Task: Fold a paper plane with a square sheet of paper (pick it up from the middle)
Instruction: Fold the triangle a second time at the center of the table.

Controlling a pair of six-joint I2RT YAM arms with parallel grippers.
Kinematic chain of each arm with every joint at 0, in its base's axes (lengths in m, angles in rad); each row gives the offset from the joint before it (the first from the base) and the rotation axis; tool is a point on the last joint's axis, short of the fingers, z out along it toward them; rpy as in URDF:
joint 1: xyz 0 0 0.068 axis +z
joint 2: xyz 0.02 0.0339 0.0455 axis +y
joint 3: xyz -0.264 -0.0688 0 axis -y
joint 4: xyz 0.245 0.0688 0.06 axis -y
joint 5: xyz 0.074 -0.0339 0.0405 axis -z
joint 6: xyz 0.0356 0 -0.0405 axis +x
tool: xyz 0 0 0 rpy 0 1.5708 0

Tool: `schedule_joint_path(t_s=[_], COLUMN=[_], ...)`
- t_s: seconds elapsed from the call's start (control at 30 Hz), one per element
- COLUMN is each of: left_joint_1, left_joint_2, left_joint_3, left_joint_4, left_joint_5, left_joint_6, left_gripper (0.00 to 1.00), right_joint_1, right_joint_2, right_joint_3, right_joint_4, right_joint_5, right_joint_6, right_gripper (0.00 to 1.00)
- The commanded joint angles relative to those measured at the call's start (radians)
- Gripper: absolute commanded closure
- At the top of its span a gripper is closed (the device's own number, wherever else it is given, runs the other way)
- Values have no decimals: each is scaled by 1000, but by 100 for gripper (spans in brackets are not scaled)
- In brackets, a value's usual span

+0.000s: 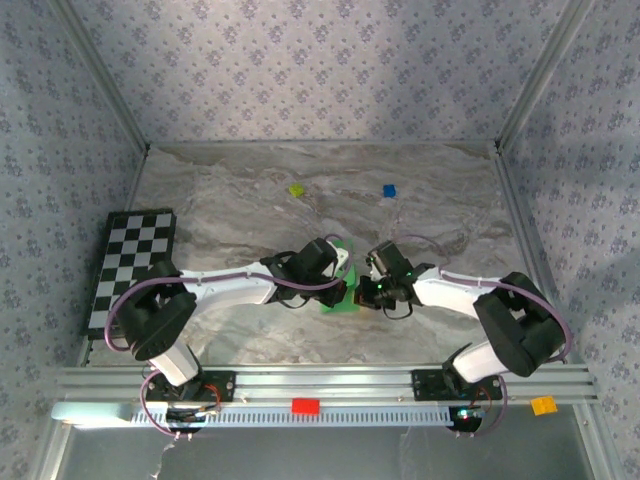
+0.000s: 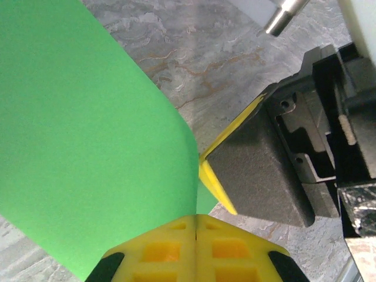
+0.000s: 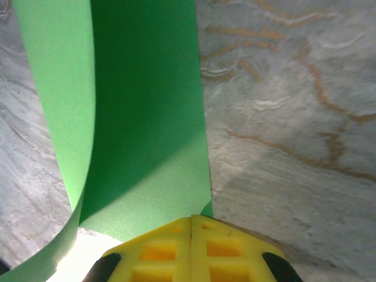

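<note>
Yellow fingertips of the left gripper sit pressed flat together at the bottom of the left wrist view. The green sheet of paper runs down into their seam, so this gripper reads as clamped on one edge of the sheet. From the right wrist, the right gripper is likewise closed, with the paper's lower edge pinched between its pads. The sheet rises away from it and curls over on the left into a soft, uncreased bend. Seen from above, both arms reach inward and their grippers meet almost nose to nose over the middle of the table, with the paper between them; whether its lowest part touches the marble I cannot tell. Two pinches this close together probably steady the sheet while one flap is brought over. I judge the fold only begun, since nothing like a pointed dart shows. Room is tight between the two wrists, which look near touching, so any swing would have to go outward or upward. Open marble lies all round. A checkerboard sits well apart at the left edge, a small yellow-green block and a blue block lie farther back, and a metal rail bounds the near side.
</note>
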Motion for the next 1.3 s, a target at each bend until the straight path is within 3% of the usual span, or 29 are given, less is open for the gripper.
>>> schedule_joint_path(t_s=[0.0,0.13,0.43,0.83,1.07,1.27], left_joint_1=[6,6,15,34,64,71], left_joint_2=[19,26,27,27,23,47], left_joint_3=[6,0,-12,-19,-10,17], left_joint_4=[19,51,63,29,-19,-60], left_joint_5=[-8,-17,-29,-9,9,12], left_joint_6=[-38,-60,-66,-40,-9,16], left_gripper=[100,100,100,100,100,100], right_joint_1=[-18,-34,-32,-29,8,33], right_joint_2=[13,1,-30,76,39,21], right_joint_3=[35,60,18,30,-40,-54], right_joint_4=[-154,-160,64,-34,36,47], right_joint_5=[77,58,-111,-26,10,51], right_joint_6=[-95,-107,-31,-11,147,193], right_gripper=[99,97,93,97,98,98])
